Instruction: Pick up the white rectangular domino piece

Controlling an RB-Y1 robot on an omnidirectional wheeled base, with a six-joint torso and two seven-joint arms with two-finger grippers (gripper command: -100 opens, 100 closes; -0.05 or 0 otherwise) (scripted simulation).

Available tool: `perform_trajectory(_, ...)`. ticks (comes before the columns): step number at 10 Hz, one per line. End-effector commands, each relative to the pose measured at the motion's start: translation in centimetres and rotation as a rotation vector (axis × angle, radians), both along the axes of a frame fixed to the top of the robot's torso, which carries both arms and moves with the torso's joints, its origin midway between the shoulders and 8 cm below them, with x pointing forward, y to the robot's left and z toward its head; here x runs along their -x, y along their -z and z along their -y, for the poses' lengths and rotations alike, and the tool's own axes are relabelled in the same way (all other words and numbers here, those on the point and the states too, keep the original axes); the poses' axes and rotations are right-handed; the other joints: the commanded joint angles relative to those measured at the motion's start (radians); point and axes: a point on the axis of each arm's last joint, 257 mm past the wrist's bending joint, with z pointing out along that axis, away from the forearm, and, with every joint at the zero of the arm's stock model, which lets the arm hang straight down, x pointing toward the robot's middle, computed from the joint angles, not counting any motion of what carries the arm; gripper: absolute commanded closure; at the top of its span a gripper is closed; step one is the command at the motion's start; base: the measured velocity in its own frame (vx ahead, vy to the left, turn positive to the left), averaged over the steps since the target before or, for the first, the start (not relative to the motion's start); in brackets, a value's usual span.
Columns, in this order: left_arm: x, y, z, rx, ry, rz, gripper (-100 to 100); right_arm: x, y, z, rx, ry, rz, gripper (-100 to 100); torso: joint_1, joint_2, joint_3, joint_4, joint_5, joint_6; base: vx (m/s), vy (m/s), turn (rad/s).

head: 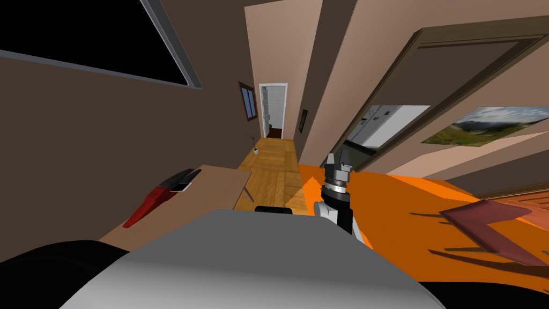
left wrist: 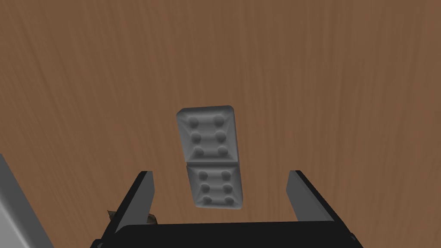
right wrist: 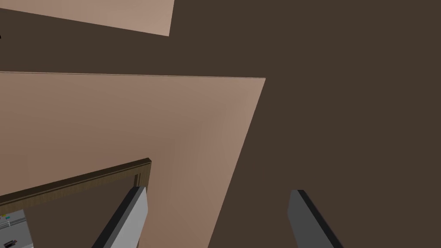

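Left pincer [left wrist: 219, 172] spread, grey double-six domino [left wrist: 209, 146]

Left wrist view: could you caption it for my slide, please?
Open left gripper over a grey domino flat on a brown wooden surface.

Head camera looks along the hallway; left wrist's hangs close above the shared table [left wrist: 323, 86]; right wrist's faces walls [right wrist: 344, 107].

Place: a home, a living area opening onto other rooms.
Hallway: wood-floored corridor [head: 273, 161] ahead of the right gripper [head: 338, 156], ending at a white doorframe [head: 273, 110].
Kitchen: white fridge [head: 397, 120] through the doorway beyond that gripper.
Furnishings: landscape picture [head: 488, 126], orange rug [head: 407, 204], wooden table [head: 220, 185].
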Motion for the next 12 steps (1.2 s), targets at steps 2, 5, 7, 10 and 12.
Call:
perform_trajectory(2, 1.9, 0.5, 1.0, 0.063, -0.056, -0.020, -100, 0.0, 0.0, 0.0, 0.000, 0.000, 0.000, 0, -0.001, 0.000, 0.000, 0.000, 0.000, 0.000, 0.019, 0.057, -0.049)
perform_trajectory(5, 3.3, 0.9, 2.3, 0.126, -0.109, -0.037, -100, 0.0, 0.0, 0.0, 0.000, 0.000, 0.000, 0, -0.003, 0.001, 0.000, 0.000, 0.000, 0.000, 0.014, 0.045, -0.046)
perform_trajectory(7, 4.3, 1.3, 3.4, 0.176, -0.149, -0.050, -100, 0.0, 0.0, 0.0, 0.000, 0.000, 0.000, 0, 0.000, 0.000, 0.000, 0.000, 0.000, 0.000, 0.032, 0.074, -0.036)
perform_trajectory(10, 5.0, 1.7, 4.6, 0.225, -0.184, -0.059, -100, 0.0, 0.0, 0.0, 0.000, 0.000, 0.000, 0, -0.001, 0.000, 0.000, 0.000, 0.000, 0.000, 0.024, 0.061, -0.007)
perform_trajectory(12, 4.9, 1.6, 4.4, 0.218, -0.179, -0.058, 0, 0.0, 0.0, 0.0, 0.000, 0.000, 0.000, 0, -0.004, 0.001, 0.000, 0.000, -0.001, 0.000, 0.005, 0.010, -0.001)
